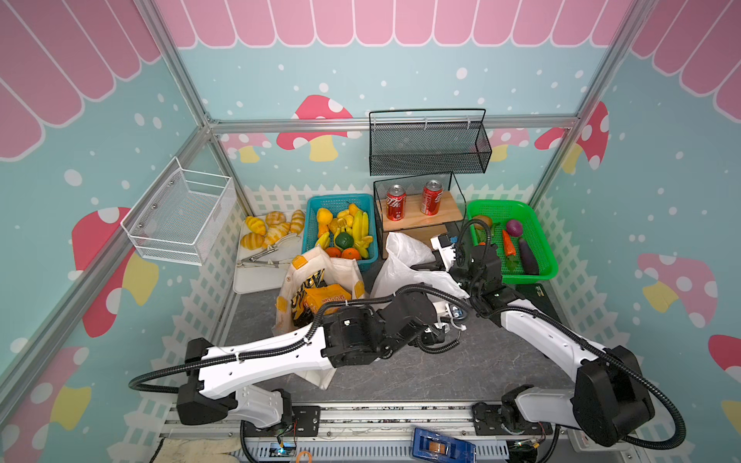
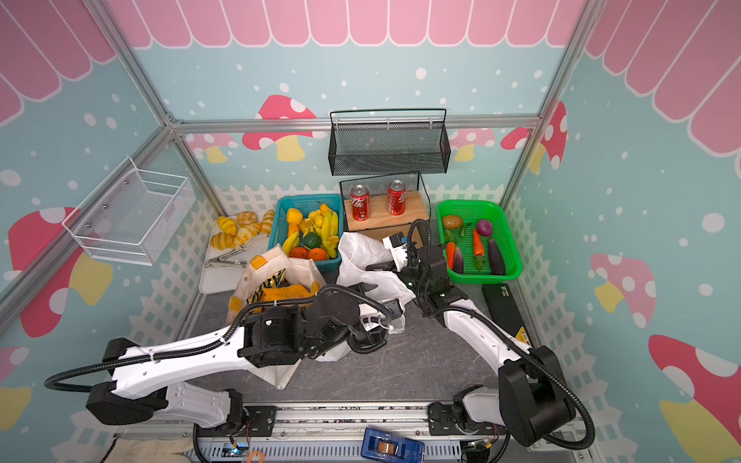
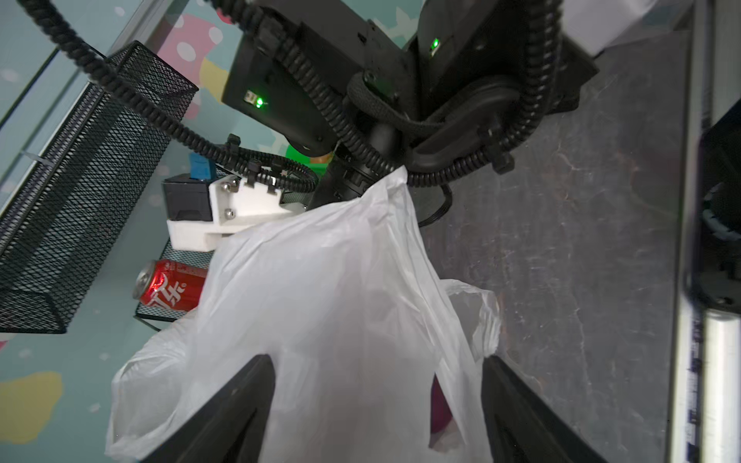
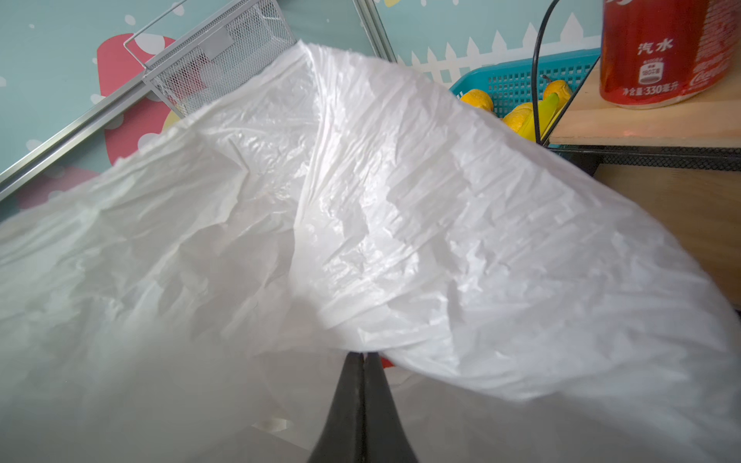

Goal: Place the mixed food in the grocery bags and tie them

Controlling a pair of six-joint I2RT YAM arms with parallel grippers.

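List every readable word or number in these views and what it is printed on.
"汽水": red soda can on the wooden shelf.
"净含量:330毫升": same can, lower down.
Other can lettering: too blurred.
Orange-yellow crinkly snack packet: print too blurred to read.
Yellow label on flat black box: too small to read.

Noted teal wallpaper (image 1: 401, 80) on three sides, printed with white dots, red-and-yellow mushrooms (image 1: 320, 108) and a pink scalloped awning band (image 1: 361, 20) along the top. Found a white picket-fence print (image 1: 276, 196) running round the base. Recorded aluminium frame rails (image 1: 248, 126) at the corners and across the back wall. Logged a white wire-mesh basket (image 1: 180, 216) mounted on the left wall and a black mesh basket (image 1: 429, 148) hung at the back rail, above a wooden shelf (image 1: 415, 218) in a black wire frame. Saw a dark grey marbled tabletop (image 1: 461, 373) as the floor of the cell. Judged lighting even and diffuse.
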